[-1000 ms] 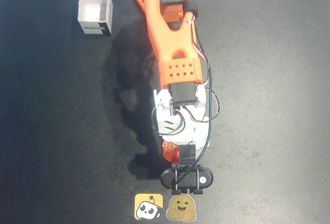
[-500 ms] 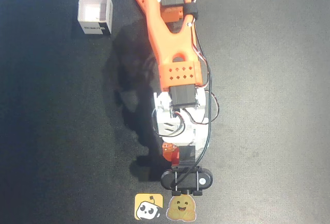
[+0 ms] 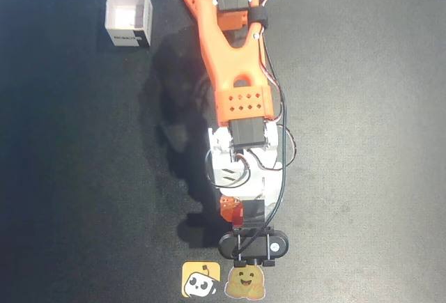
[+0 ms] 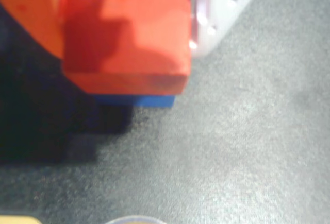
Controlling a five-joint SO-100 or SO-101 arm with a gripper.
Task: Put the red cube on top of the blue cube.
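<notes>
Pretty much there: the pincer (image 4: 129,23) is clamped on the red cube (image 4: 129,33), sitting right over the blue cube (image 4: 136,100). Just needs letting go.

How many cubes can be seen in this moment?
2. The red cube is between the gripper's fingers, directly over the blue cube, of which only a thin edge shows beneath it in the wrist view.

1. In the wrist view the blue cube (image 4: 135,100) shows only as a thin strip under the red cube (image 4: 126,33), whose top the frame cuts off.
2. Overhead, the arm (image 3: 233,73) hides the blue cube and most of the red cube (image 3: 231,210) (only a corner shows).
3. The whole wrist view is blurred.
</notes>
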